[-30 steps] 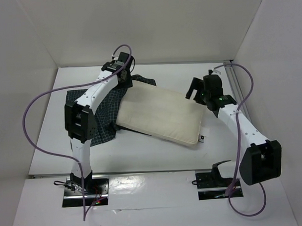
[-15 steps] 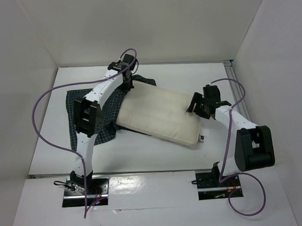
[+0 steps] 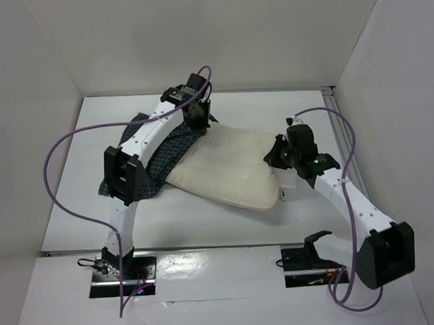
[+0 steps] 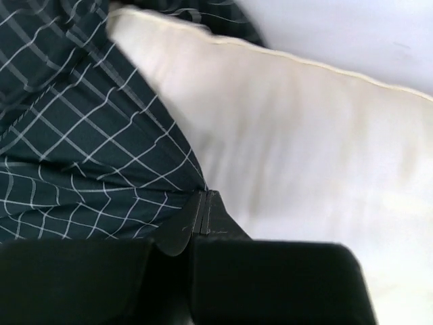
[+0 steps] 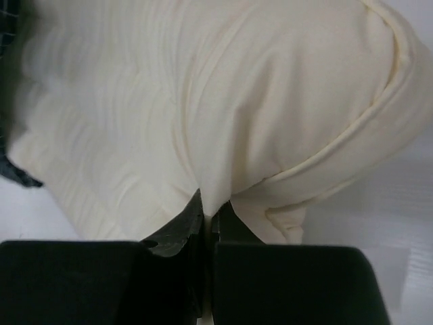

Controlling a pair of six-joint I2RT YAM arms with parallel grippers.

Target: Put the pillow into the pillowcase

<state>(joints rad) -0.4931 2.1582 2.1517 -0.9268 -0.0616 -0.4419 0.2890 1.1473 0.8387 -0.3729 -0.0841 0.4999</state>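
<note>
One pillow (image 3: 235, 172) and one pillowcase (image 3: 160, 157) lie on the table (image 3: 308, 109). The left gripper (image 4: 204, 206) is clenched on the pillowcase's edge, with the pillow just right of its fingertips. The right gripper (image 5: 206, 213) pinches a fold of the pillow, whose bunched corner lies ahead and to the right, with bare table beyond.

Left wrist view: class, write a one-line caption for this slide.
The left pincer pinches the edge of the checked pillowcase beside the cream pillow.
</note>
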